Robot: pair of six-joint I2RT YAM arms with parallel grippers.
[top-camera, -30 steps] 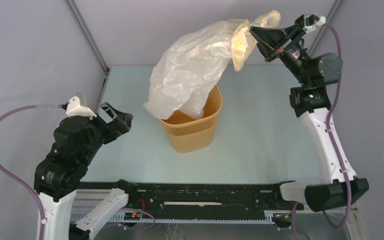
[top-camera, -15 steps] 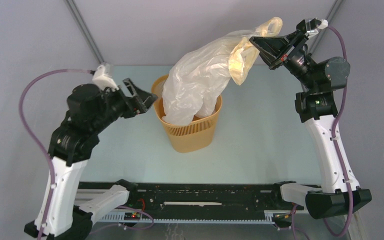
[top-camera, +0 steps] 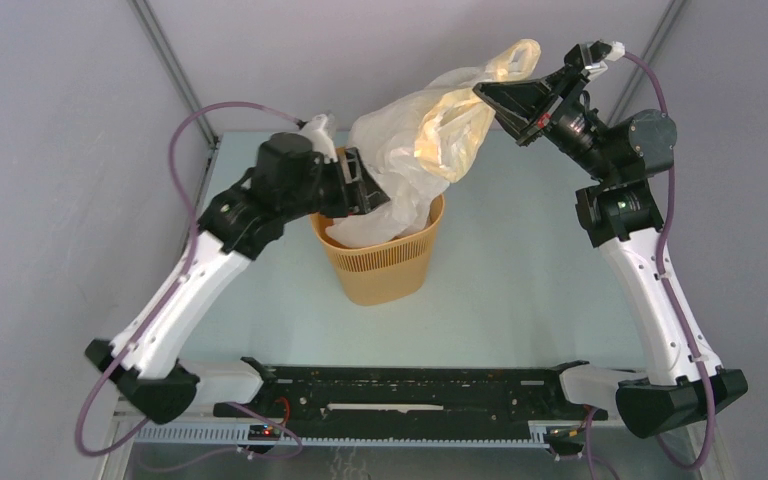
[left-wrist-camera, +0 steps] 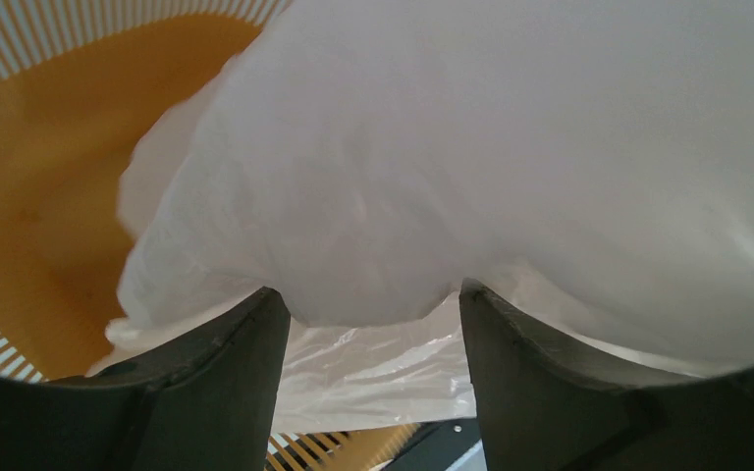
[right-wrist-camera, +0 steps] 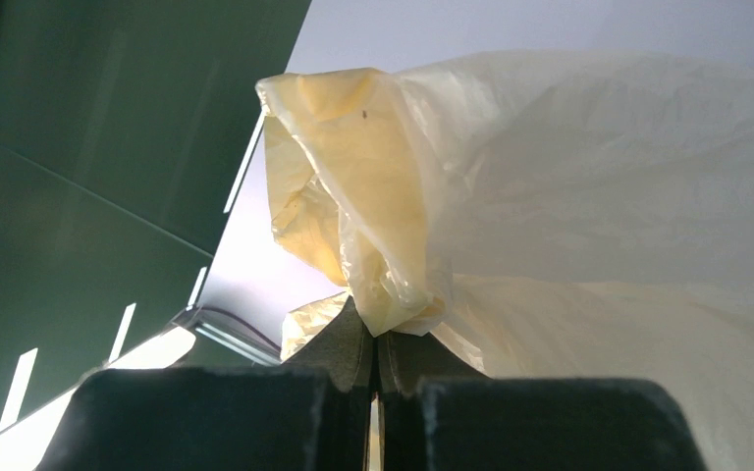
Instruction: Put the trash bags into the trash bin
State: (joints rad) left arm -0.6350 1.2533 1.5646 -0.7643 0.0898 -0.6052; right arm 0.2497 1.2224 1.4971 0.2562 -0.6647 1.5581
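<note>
The yellow-orange ribbed trash bin [top-camera: 380, 268] stands upright mid-table. The pale cream trash bag [top-camera: 415, 160] hangs from above, its lower end inside the bin. My right gripper [top-camera: 484, 92] is shut on the bag's bunched top, held high above and right of the bin; the wrist view shows the pinched plastic [right-wrist-camera: 393, 294] at the fingertips. My left gripper [top-camera: 368, 185] is open at the bin's left rim, pressed against the bag. In the left wrist view the bag [left-wrist-camera: 511, 157] bulges between the spread fingers [left-wrist-camera: 226, 373], with the bin's inner wall [left-wrist-camera: 39, 196] at left.
The pale green table [top-camera: 520, 270] ends at grey walls left, right and behind. A black rail [top-camera: 400, 385] with the arm bases runs along the near edge. The left arm's purple cable [top-camera: 210, 120] loops above the table's back left.
My left arm has swung from the near left up to the bin's left rim and against the bag. The bag has sunk deeper into the bin; my right gripper shifted slightly left.
</note>
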